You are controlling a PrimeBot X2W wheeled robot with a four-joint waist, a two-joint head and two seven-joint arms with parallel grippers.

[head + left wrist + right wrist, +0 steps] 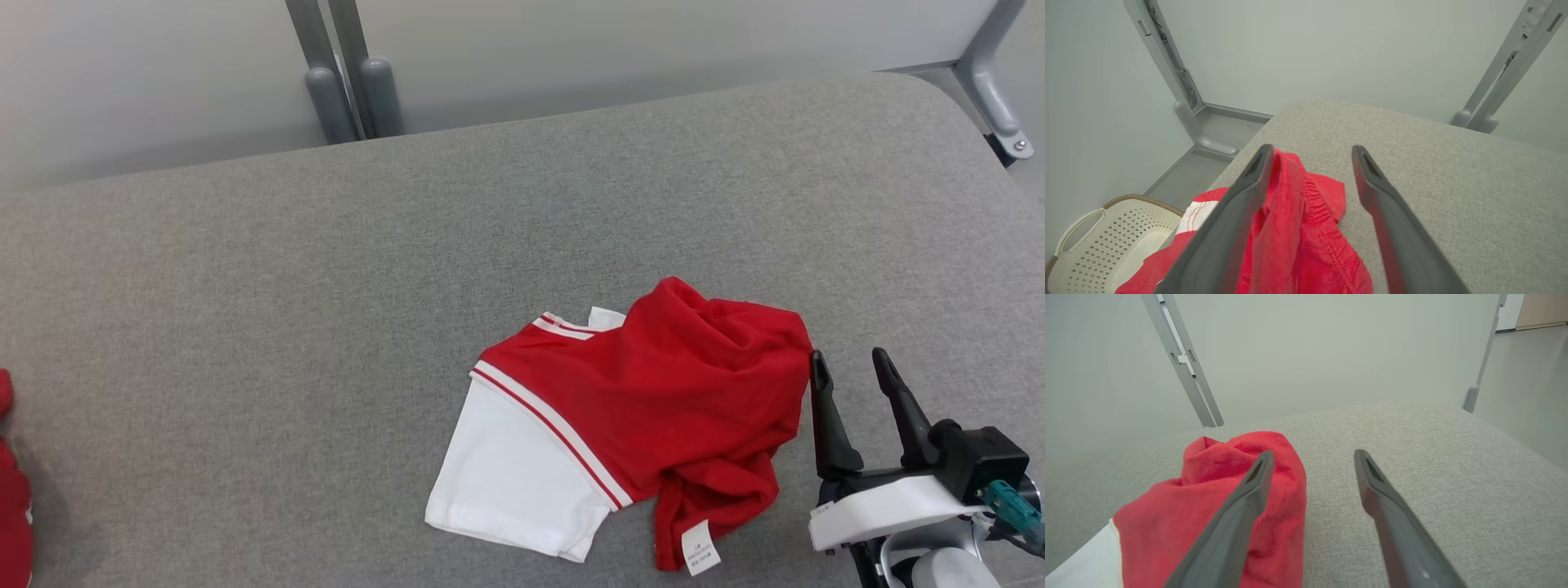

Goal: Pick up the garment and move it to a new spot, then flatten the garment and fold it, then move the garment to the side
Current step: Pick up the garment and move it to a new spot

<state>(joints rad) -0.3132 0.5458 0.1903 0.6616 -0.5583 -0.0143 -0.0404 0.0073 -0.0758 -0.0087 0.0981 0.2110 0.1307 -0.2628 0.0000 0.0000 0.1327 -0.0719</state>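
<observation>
While the right tool (849,359) rests low over the grey surface (326,286) with its two fingers spread and nothing between them, the red-and-white garment (653,392) lies crumpled just beside its left finger, heaped into a red mound ahead of and to the left of that fingertip, with a white panel and a white label (700,549) further to the tool's left. The gap between the right tool's fingers frames bare surface, not cloth. The left tool (1311,151) also stands with its fingers apart; a second red cloth (1290,228) is bunched against the inner face of its left finger, unclamped, at the surface's edge, with a pale perforated basket (1106,241) lower down beyond that edge. Whether this cloth is part of the task cannot be told. Judged hazards: if the left tool draws away, the cloth leaning on its finger may cling and be dragged over the edge towards the basket. If the right tool closes where it stands, it would catch nothing, or only the outermost fold, so a lift would leave the garment bunched rather than spread. A low approach may also push the mound away.
</observation>
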